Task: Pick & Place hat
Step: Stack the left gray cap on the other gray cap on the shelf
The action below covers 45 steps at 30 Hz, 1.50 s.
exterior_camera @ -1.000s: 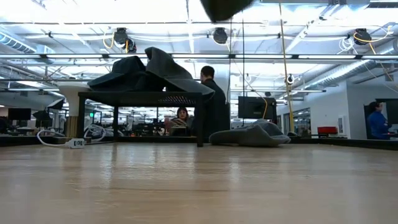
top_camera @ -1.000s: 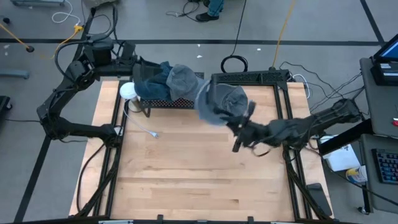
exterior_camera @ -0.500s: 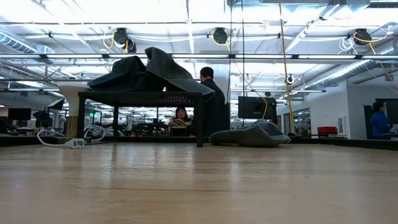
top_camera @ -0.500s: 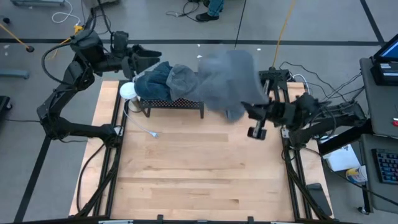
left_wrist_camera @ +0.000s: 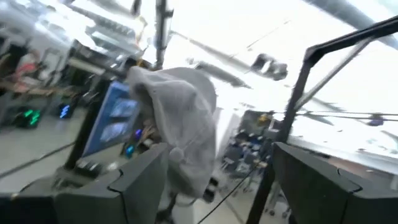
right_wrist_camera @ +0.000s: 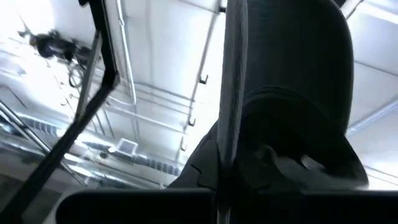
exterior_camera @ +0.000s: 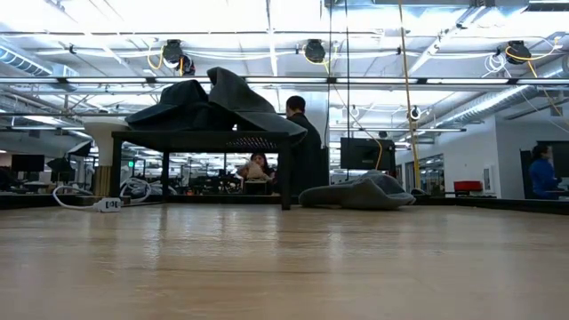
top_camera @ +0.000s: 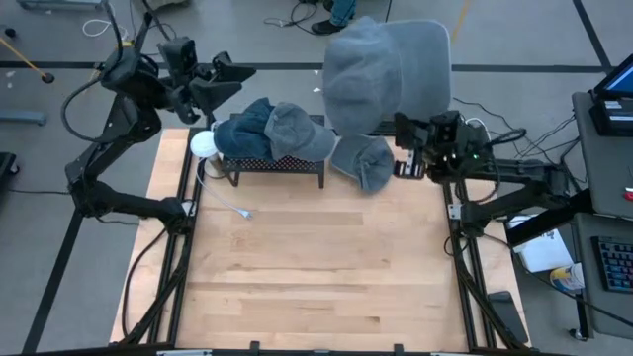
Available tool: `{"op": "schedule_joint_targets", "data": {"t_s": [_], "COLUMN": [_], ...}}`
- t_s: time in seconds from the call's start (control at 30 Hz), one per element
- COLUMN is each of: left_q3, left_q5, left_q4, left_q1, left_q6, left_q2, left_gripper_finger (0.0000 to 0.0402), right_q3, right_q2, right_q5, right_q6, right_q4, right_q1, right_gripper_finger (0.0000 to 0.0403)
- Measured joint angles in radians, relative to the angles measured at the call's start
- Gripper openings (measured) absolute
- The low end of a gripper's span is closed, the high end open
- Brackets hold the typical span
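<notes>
High view shows four hats in all: two piled on the small black rack [top_camera: 272, 166] at the table's [top_camera: 316, 277] far edge, one grey hat on the table [top_camera: 363, 161] just beside the rack's right end, and one large grey hat [top_camera: 386, 67] raised up close to the camera. Two arms work here. My right end effector [top_camera: 407, 148] is clamped fully shut on the brim of the raised hat, which hangs above it over the table's far right edge; in my right wrist view the hat's dark underside [right_wrist_camera: 292, 93] fills the picture just past my fingers. Half a second ago I held this hat lower and closer to the rack; now it sits higher and looms larger. My left end effector [top_camera: 229, 81] waits beyond the table's far left corner, its fingers spread wide and holding nothing, higher than a second ago.
</notes>
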<state>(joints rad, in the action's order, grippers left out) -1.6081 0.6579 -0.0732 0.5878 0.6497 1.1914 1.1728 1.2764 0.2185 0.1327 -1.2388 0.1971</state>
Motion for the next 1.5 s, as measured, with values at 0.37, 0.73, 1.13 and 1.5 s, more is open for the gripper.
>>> {"op": "schedule_joint_targets", "data": {"t_s": [0.37,0.73,1.13,1.5], "left_q3": [0.0,0.0,0.0,0.0], "left_q5": [-0.002,-0.004,-0.023,-0.034], "left_q4": [-0.19,-0.351,-0.394,-0.403], "left_q1": [-0.053,-0.12,-0.127,-0.126], "left_q6": [0.02,0.071,0.173,0.266], "left_q2": [0.13,0.238,0.274,0.275], "left_gripper_finger": [0.0294,0.0294,0.0257,0.005], "right_q3": [0.196,0.208,0.208,0.207], "right_q2": [0.134,0.18,0.185,0.184], "right_q5": [0.102,0.102,0.102,0.102], "right_q6": [-0.077,-0.151,-0.173,-0.175], "right_q4": [-0.004,0.0,0.017,0.04], "right_q1": [0.051,0.098,0.104,0.104], "right_gripper_finger": [0.0003,0.0003,0.0003,0.0004]}}
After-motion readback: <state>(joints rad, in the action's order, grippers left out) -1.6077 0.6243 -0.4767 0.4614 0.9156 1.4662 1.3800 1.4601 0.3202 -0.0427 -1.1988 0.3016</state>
